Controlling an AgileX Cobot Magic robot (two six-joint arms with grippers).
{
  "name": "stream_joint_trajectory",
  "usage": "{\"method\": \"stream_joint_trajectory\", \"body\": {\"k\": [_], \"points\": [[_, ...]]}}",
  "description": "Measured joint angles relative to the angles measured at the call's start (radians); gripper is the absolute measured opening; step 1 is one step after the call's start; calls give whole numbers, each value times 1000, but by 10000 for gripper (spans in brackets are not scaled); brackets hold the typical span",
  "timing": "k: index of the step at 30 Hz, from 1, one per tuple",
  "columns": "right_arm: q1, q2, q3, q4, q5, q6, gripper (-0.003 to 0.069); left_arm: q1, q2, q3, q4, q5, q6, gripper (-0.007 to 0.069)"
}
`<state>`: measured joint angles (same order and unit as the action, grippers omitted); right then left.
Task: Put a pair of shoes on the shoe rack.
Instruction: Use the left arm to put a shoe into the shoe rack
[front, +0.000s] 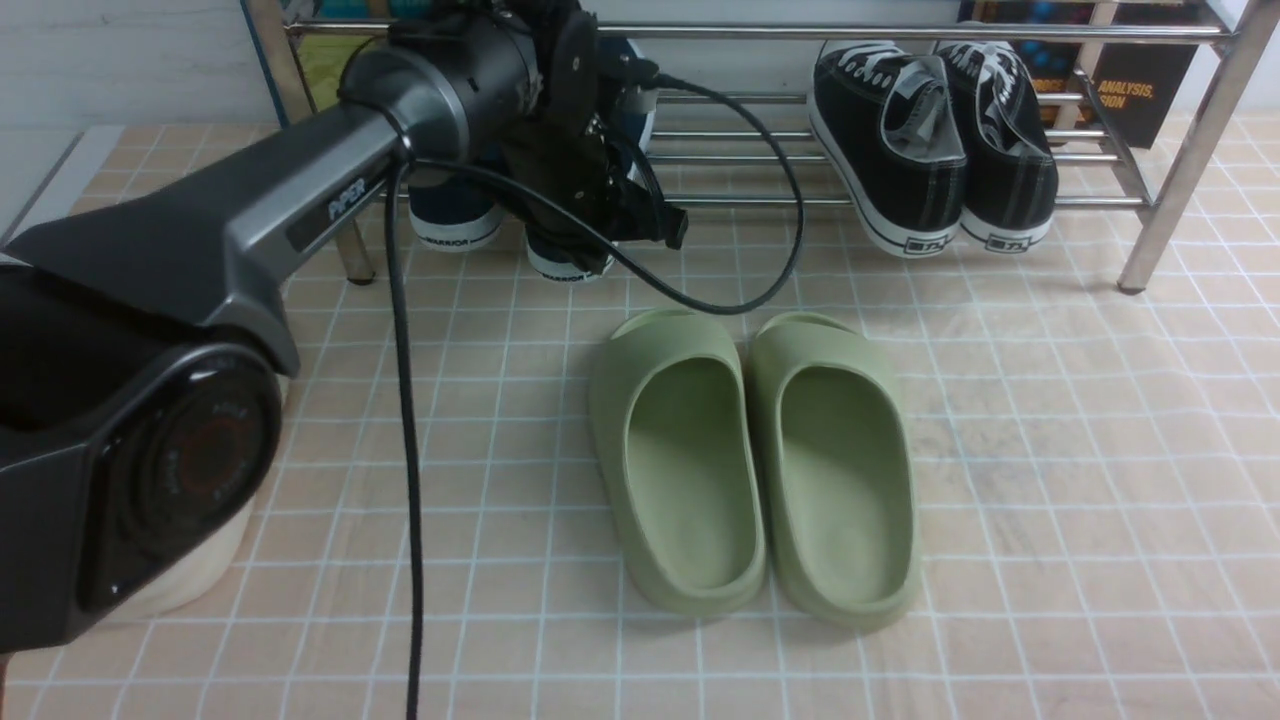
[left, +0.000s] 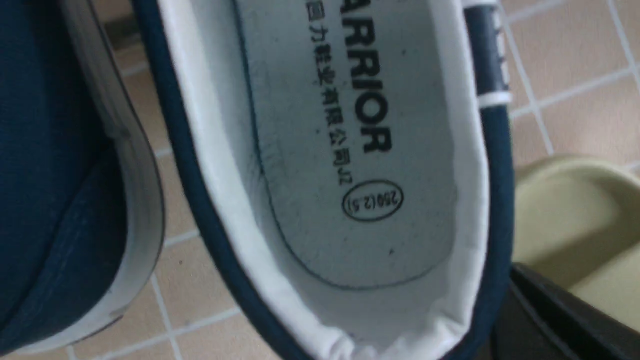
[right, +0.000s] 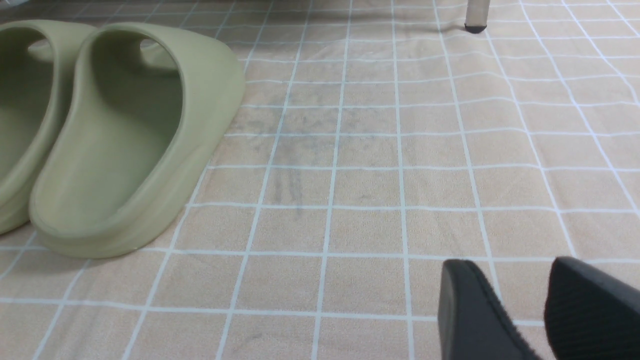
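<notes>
L arm: left gripper down over pair of shoes at left end of shoe rack, heels toward its front edge; wrist view shows one shoe's grey insole, dark finger just outside collar; jaws clamped or not: cannot tell; right gripper spread apart, low over tiled floor nr green slides; black sneakers at rack's right end

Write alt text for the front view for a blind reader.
The robot's left arm reaches forward to two navy slip-on shoes at the left end of a chrome shoe rack. Black lace-up sneakers sit on its right side; olive-green slides lie paired on the tiled floor.
</notes>
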<state>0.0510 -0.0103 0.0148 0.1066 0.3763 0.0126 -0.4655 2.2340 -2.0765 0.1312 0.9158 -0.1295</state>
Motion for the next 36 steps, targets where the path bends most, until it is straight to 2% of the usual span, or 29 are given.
{"method": "stream_joint_trajectory", "body": {"k": [5,10,15,22,25,29,36], "points": [[0,0,0,0,0,0,240,-11,0,0,93,-127,-92,55],[0,0,0,0,0,0,240,-11,-4,0,117,-155,-121,55],[0,0,0,0,0,0,240,-10,-46,0,67,-25,-77,55],[0,0,0,0,0,0,240,-10,-108,0,62,170,9,56],[0,0,0,0,0,0,240,-10,-98,0,62,205,20,59],[0,0,0,0,0,0,240,-10,-59,0,83,167,14,62],[0,0,0,0,0,0,240,-10,-25,0,110,28,-74,67]]}}
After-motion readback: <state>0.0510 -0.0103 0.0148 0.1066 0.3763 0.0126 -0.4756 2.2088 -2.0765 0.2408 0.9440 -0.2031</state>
